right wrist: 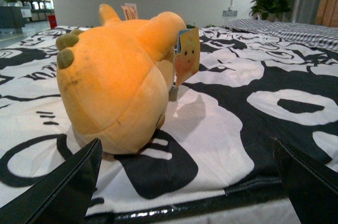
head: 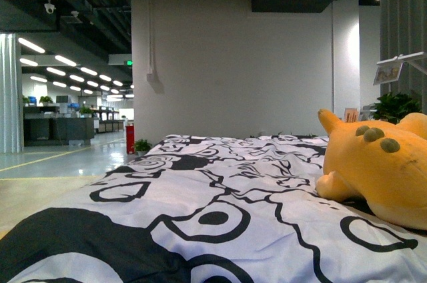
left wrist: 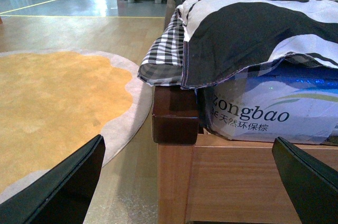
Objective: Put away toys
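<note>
A yellow-orange plush animal (head: 377, 166) lies on the black-and-white bedspread (head: 220, 209) at the right of the front view, olive-tan toe pads up. It also shows in the right wrist view (right wrist: 119, 81), with a paper tag (right wrist: 187, 55) hanging from it. My right gripper (right wrist: 187, 182) is open at the bed's edge, a short way from the plush; the plush sits toward one finger (right wrist: 63, 192). My left gripper (left wrist: 187, 182) is open and empty, low beside the bed's wooden corner (left wrist: 174, 113). Neither arm shows in the front view.
The wooden bed frame (left wrist: 237, 176) holds a wrapped mattress (left wrist: 269, 113) under a checked sheet (left wrist: 163, 60). A round orange rug (left wrist: 53, 108) lies on the floor beside the bed. A white wall (head: 233, 69) stands behind; potted plants (head: 393, 106) are at the back right.
</note>
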